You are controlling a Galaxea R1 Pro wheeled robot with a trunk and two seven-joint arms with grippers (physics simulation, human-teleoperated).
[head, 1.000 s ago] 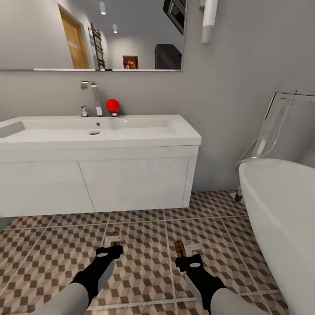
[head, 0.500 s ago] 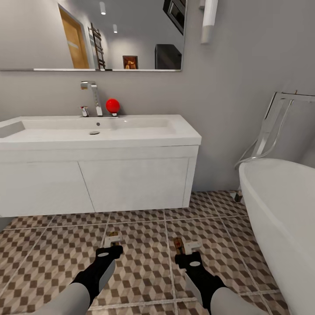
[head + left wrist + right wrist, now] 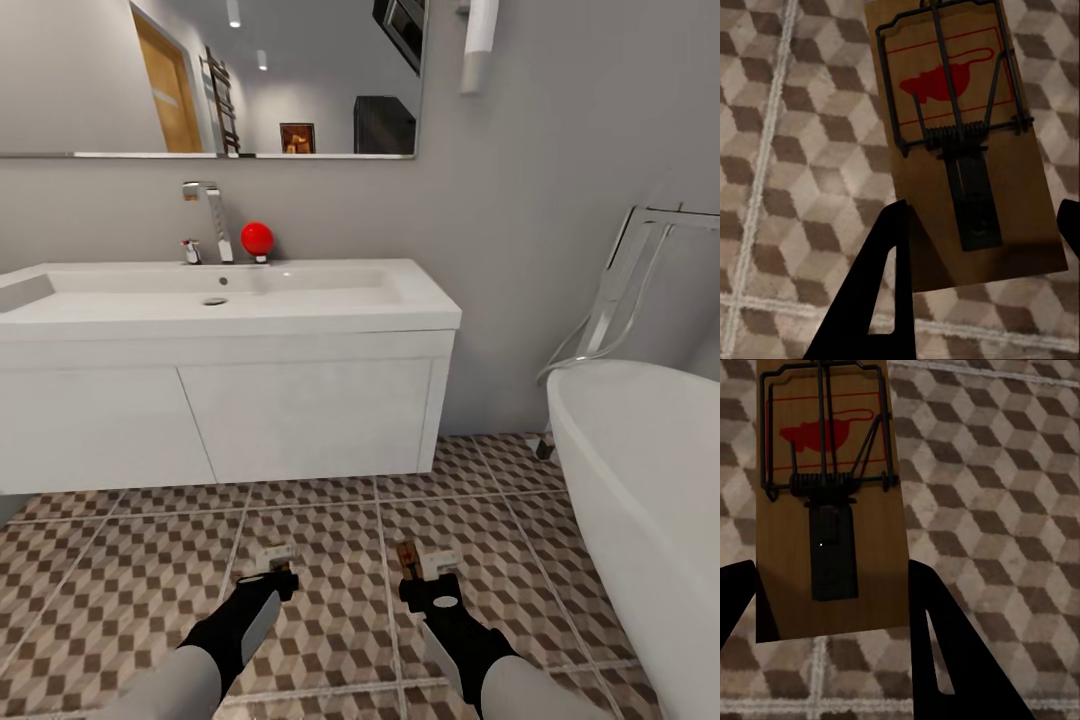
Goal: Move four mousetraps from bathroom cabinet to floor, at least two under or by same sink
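Cube-patterned brown, beige and white tiles of the bathroom floor (image 3: 330, 620) spread out in front of the bathroom sink (image 3: 225, 375), a long white wall-hung unit with a smooth flat front and a chrome faucet (image 3: 210, 222) beside a red ball (image 3: 257, 238). Open floor runs along the sink's front; to the sink's right the curved white bathtub (image 3: 640, 500) closes in that side, leaving a narrow tiled strip between them.

Both arms reach low over the tiles ahead of the sink. The left gripper (image 3: 272, 575) is clamped on the near end of a mousetrap (image 3: 960, 142): a flat tan wooden board with dark wire spring and a red mouse print, its end sitting between the black fingers (image 3: 881, 285). The right gripper (image 3: 432, 585) likewise grips a second mousetrap (image 3: 829, 502) by its near end.

From the head camera the traps appear as small slivers past the fingertips, just in front of the sink. The wrist cameras reveal the wood grain, coil and red outline, with tiles below; whether the boards touch the floor cannot be told.
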